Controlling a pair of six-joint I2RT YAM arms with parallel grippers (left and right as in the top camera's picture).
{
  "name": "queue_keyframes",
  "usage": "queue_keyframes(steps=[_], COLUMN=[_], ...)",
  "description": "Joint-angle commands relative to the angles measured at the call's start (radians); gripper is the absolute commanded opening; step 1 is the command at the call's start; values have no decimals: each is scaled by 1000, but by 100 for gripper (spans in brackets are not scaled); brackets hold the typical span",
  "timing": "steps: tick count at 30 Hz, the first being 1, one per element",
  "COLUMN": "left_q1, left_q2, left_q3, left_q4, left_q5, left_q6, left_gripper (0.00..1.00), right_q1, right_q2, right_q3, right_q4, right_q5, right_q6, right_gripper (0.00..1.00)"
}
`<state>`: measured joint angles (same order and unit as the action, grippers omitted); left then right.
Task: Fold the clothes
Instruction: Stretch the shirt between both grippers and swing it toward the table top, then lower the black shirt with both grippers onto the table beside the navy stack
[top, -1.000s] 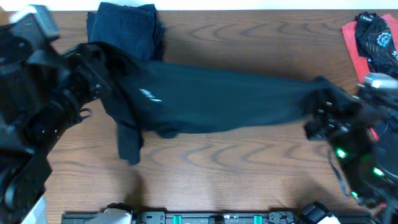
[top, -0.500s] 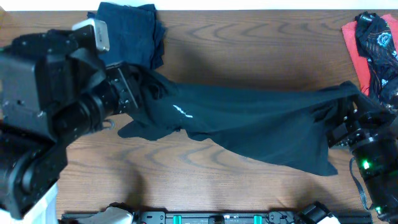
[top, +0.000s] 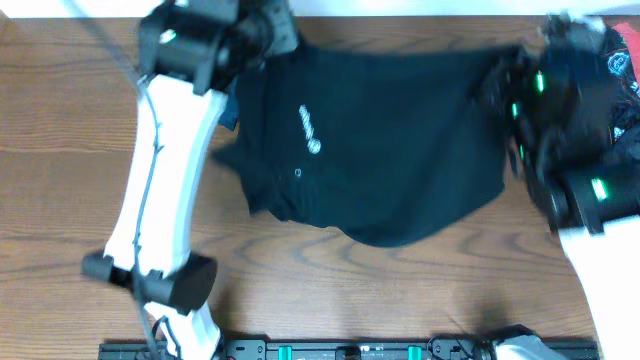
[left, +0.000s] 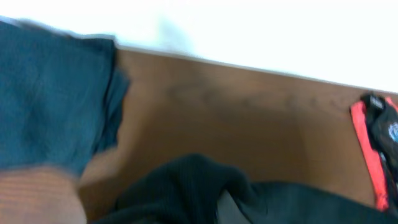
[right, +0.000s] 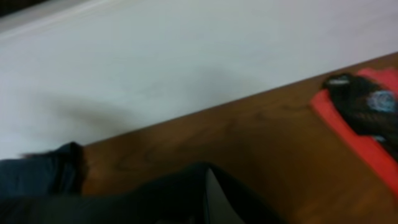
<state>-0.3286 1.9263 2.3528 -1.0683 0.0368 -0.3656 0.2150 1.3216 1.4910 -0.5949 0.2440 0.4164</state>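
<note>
Jaws of the left gripper (top: 272, 35) and right gripper (top: 500, 78) are closed on opposite sides of the black T-shirt (top: 390, 150), swinging it logo-up through the air toward the far edge of the bench (top: 60, 150), probably to flatten it for folding.

- Left gripper (top: 272, 38): fingertips buried in the black shirt (top: 400, 140) in both views.
- Right gripper (top: 503, 78): motion-blurred overhead, tips hidden in cloth.
- Shirt's lettering (top: 308, 128): too small to read.
- Navy shirt (left: 50, 99): blurred, cut off by the left wrist view's left edge.
- Red shirt (right: 364, 144): cut off by the right edge.
</note>
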Motion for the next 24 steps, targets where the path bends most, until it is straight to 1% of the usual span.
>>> queue_keyframes(steps=[1,2,3,4,6,10,12,15,18,21,24], left_q1=[12,16,20,24,37,55,56,56,55,55,55], left_q2=[11,11,3,-4,-33,-110,-150,-166,-129,-57,36], left_q3=[13,13,21,31,78,181,184,184,155,82,-3], left_q4=[135,190,256,291,345,330,294,162,5,-84,-143], left_q5=[-36,-58,-103,-138,-197,-188,-188,-182,-139,-57,26], left_q6=[103,116,130,136,144,145,154,153,140,140,140], left_gripper=[6,6,6,6,6,6,6,6,6,6,6], right_q1=[-107,-133,-174,-193,-256,-355,-377,-389,-384,-378,-370], right_q2=[105,135,175,190,226,240,240,244,264,285,290], right_q3=[122,174,268,315,487,729,774,769,695,566,385], right_q4=[47,47,33,19,-49,-184,-257,-404,-527,-557,-525], right_q5=[-287,-330,-380,-393,-418,-466,-465,-465,-465,-480,-488], right_q6=[-40,-43,-52,-52,-52,-103,-139,-187,-213,-212,-212], right_gripper=[1,1,1,1,1,1,1,1,1,1,1])
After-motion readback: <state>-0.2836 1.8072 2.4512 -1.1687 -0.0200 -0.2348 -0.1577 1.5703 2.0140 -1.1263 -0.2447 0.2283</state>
